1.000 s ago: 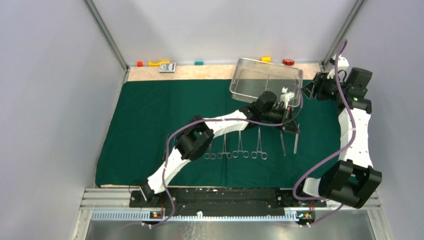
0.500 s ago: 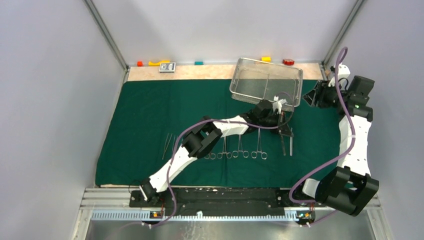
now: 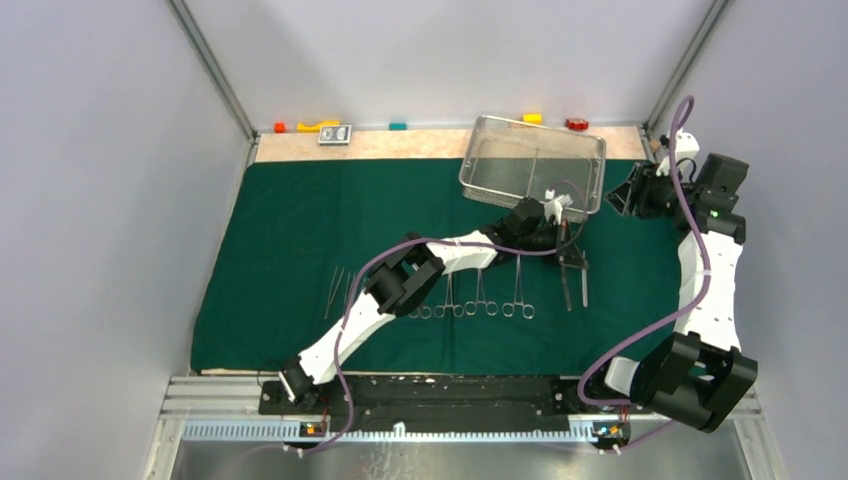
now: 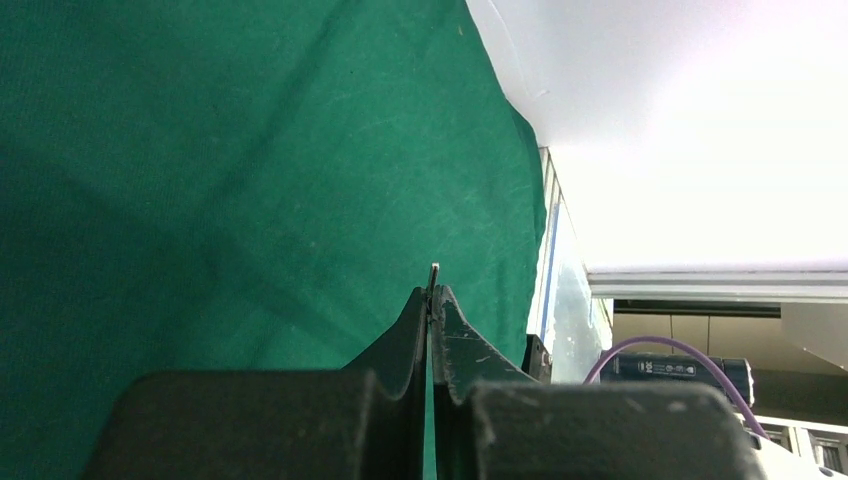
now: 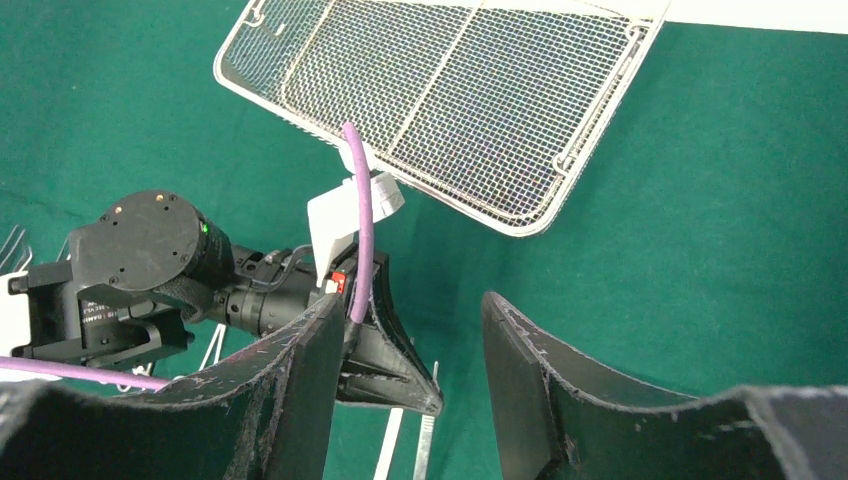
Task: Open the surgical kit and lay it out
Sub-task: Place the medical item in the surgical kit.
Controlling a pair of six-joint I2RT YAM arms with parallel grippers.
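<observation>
The dark green cloth [image 3: 330, 230] lies spread over the table. The wire-mesh tray [image 3: 533, 165] [image 5: 450, 100] stands at the cloth's back right; I see nothing in it. My left gripper [image 3: 576, 262] [image 4: 431, 295] is shut on the end of a slim steel instrument [image 3: 584, 286] [image 5: 424, 448], low over the cloth. A second steel strip [image 3: 567, 288] lies just left of it. Four ring-handled clamps [image 3: 480, 297] lie in a row, and tweezers [image 3: 336, 290] lie further left. My right gripper [image 3: 624, 196] [image 5: 410, 325] hangs open, right of the tray, holding nothing.
Small coloured blocks [image 3: 318, 126] and a small grey box [image 3: 335, 135] line the bare wooden strip behind the cloth. Grey walls close in left and right. The left arm [image 3: 440, 255] stretches diagonally over the laid-out clamps.
My left gripper has drawn slightly left with the steel instrument still held. The right arm shifted a little toward the front early on, then stayed almost still.
</observation>
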